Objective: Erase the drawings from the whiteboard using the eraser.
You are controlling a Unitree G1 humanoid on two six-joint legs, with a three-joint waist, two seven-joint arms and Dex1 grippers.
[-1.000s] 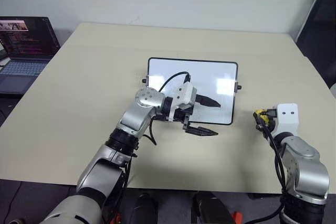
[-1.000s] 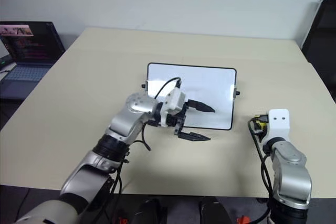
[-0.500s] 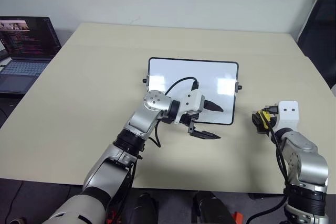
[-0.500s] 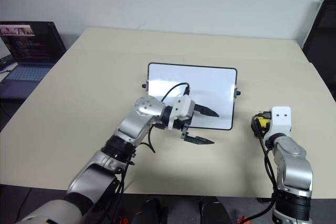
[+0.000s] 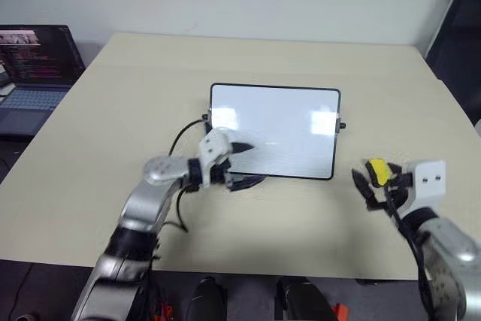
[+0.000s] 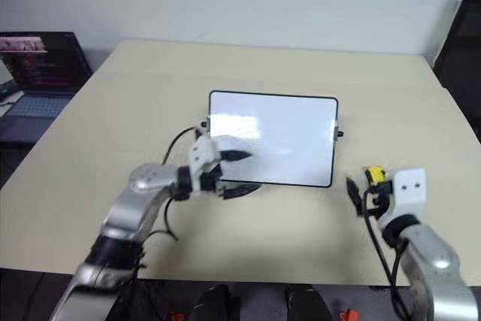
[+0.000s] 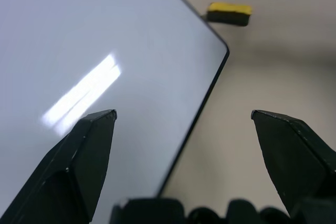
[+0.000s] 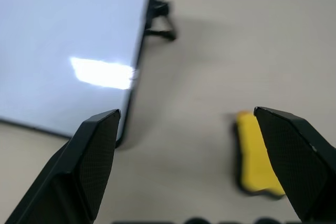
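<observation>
Since a second ago, the left arm has moved left and lower over the pale beige table (image 5: 113,110). Then the left gripper (image 5: 242,165) hung over the near half of the glossy white rectangular whiteboard with its thin black frame (image 5: 274,130); now it sits at the board's near-left corner, one black finger over the white surface and the other past the near frame over the table. Its fingers are spread apart with nothing between them, as the left wrist view confirms.

Over the same second the right gripper (image 5: 366,183) has pulled nearer and let go of the small bright yellow eraser block with a dark underside (image 5: 376,170). A second ago the eraser was tucked close in the fingers; now the right gripper stands wide, and in the right wrist view the eraser (image 8: 255,154) lies on the table between the two black fingers, closer to one of them, touching neither as far as can be seen.

That eraser rests on the table to the right of the whiteboard, just off its near-right corner and apart from the frame. No blue marks can be made out on the board; bright reflections lie across it. An open dark laptop (image 5: 34,65) sits at the far left.
</observation>
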